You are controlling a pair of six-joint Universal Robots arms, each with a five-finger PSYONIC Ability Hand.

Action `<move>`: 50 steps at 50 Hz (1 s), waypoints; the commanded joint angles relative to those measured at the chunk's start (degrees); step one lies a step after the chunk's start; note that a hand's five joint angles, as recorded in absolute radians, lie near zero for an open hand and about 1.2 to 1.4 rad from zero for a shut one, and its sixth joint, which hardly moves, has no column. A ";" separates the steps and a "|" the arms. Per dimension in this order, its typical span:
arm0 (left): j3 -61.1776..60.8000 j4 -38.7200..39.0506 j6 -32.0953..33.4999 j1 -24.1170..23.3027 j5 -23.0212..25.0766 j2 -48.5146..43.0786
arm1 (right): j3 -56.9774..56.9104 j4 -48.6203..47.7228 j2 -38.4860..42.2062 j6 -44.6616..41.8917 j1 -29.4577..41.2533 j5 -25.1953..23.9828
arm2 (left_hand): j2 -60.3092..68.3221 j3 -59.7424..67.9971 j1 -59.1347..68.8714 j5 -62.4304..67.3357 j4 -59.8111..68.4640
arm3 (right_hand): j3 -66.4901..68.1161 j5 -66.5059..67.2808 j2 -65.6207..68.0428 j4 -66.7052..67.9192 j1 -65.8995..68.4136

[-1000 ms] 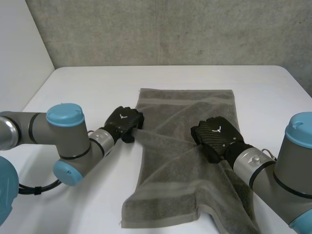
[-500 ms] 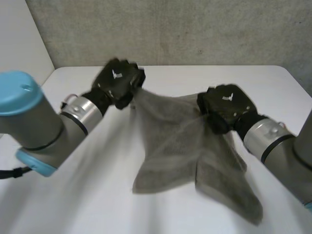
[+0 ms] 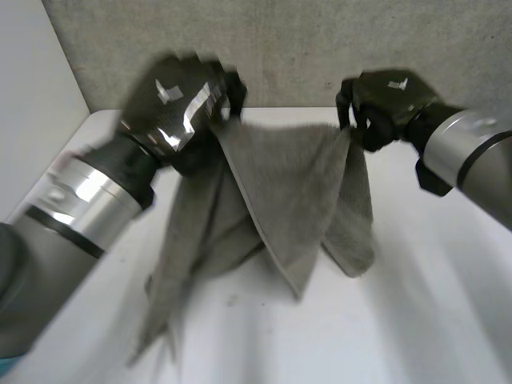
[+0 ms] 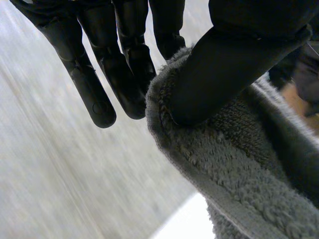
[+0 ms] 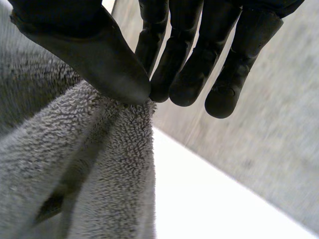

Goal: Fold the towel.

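Two pinches hold the towel above the counter: left hand and right hand each clamp its top edge, thumb against fingers (lower end seemingly trailing). Lifting step; next, probably, lay it down doubled.

White table, grey towel hanging over it, ends low
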 commanded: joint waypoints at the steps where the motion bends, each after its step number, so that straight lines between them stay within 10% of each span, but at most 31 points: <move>1: 2.37 0.35 0.58 -2.63 -1.71 -16.36 | -4.06 0.45 11.97 -1.70 0.29 0.92 | 10.23 10.34 11.70 10.84 10.26 | 3.59 3.08 3.73 3.31 4.43; 11: 14.68 0.35 0.49 -2.89 -1.71 -31.74 | -16.02 0.72 24.38 -5.48 0.55 6.02 | 10.23 10.34 11.70 10.84 10.26 | -2.40 -2.92 -2.26 -2.69 -1.57; 12: 16.15 0.35 0.49 -2.89 -1.79 -32.87 | -17.41 0.89 25.17 -5.83 0.55 7.85 | 10.23 10.34 11.70 10.84 10.26 | -32.05 -32.56 -31.90 -32.33 -31.21; 15: 18.10 0.00 0.49 -2.98 -1.97 -33.93 | -18.66 0.98 25.00 -5.92 0.99 11.10 | 1.93 2.04 3.40 2.54 1.95 | -66.41 -66.92 -66.27 -66.69 -65.57; 18: 18.19 -0.18 0.49 -2.98 -3.28 -33.85 | -17.79 1.16 22.38 -5.39 1.17 12.69 | -34.00 -33.89 -32.53 -33.39 -33.98 | -66.41 -66.92 -66.27 -66.69 -65.57; 27: 14.25 -3.17 0.32 -2.71 -8.91 -27.89 | -6.97 0.81 11.64 -5.83 0.99 12.87 | -52.97 -52.86 -51.50 -52.36 -52.95 | -66.41 -66.92 -66.27 -66.69 -65.57; 50: 3.42 -4.49 -9.51 -9.48 -24.28 -15.22 | 27.91 -8.16 -4.09 -5.04 2.13 5.76 | -55.51 -55.41 -54.04 -54.91 -55.49 | -43.61 -44.13 -43.47 -43.90 -42.78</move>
